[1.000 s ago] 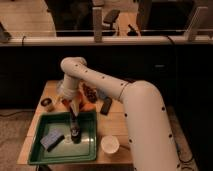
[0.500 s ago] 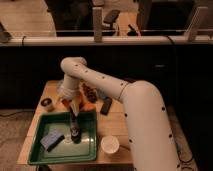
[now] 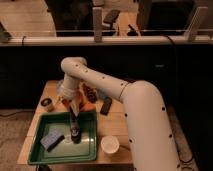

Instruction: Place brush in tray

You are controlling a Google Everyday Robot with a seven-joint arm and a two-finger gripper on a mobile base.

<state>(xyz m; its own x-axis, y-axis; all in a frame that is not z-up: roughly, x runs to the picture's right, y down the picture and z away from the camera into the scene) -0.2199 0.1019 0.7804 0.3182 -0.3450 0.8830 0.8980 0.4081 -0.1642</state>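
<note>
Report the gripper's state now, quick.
Gripper: over the green tray, right by the brush; open or closed cannot be told.

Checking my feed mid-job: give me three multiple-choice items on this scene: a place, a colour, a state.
1. The white cup stands: A in the tray; B on the table, right of the tray; C on the floor.
2. The tray is: A red; B green; C white.
3. The gripper is: A low over the tray; B high above the railing; C out of view.
B: it sits by the tray's right rim. B: plainly green. A: it hangs over the tray, at the brush.
</note>
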